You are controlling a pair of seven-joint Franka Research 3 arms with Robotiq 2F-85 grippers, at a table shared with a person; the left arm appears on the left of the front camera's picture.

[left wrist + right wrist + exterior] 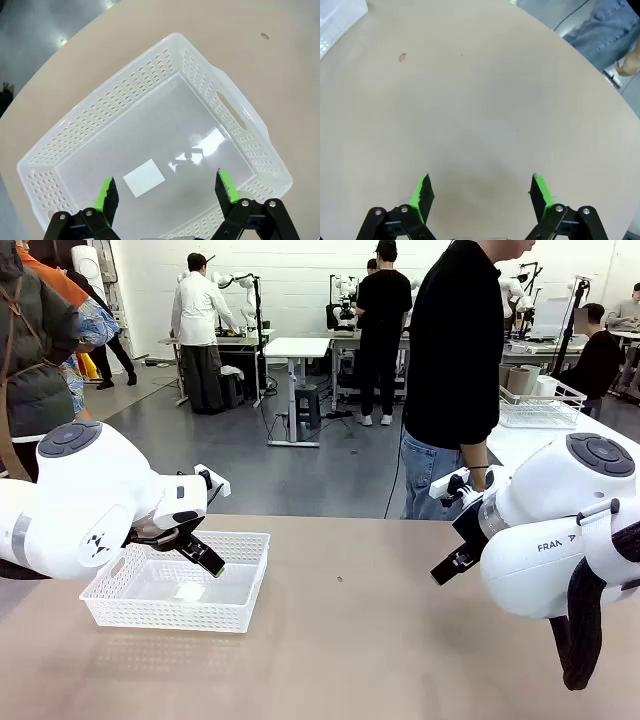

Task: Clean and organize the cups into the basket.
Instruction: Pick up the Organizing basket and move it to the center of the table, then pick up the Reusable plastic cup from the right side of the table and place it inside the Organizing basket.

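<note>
**1. Status**
- The basket (160,612) sits on the table (380,660).
- The left tool (167,189) hangs over the basket's interior. Its jaws are wide and it holds nothing.
- The right tool (481,192) hangs over bare table, well to the right of the basket. Its jaws are also wide and it holds nothing.
- A white label (144,177) lies on the basket floor.
- Tan shapes (518,379) stand in a wire rack (540,412) far beyond the basket's right end. They are too small to confirm as the cups.

**2. Hazards**
- Left tool: a descent from this pose would probably strike the basket floor or a lattice wall. The basket looks light and would likely slide or tip.
- Right tool: the person (455,360) stands at the far edge, right of the basket. One hand (478,475) is near the right arm. A fast reach toward that edge risks contact.
- Handover: if a cup is presented there, jaws that close early or off-centre could knock it from the hand.

**3. Surroundings and obstructions**
- A small dark speck (340,580) lies on the table to the right of the basket. It does not obstruct.
- The left arm overhangs the basket's left half. It would block a cup brought in from that side.
- The path from the right of the basket is open.
</note>
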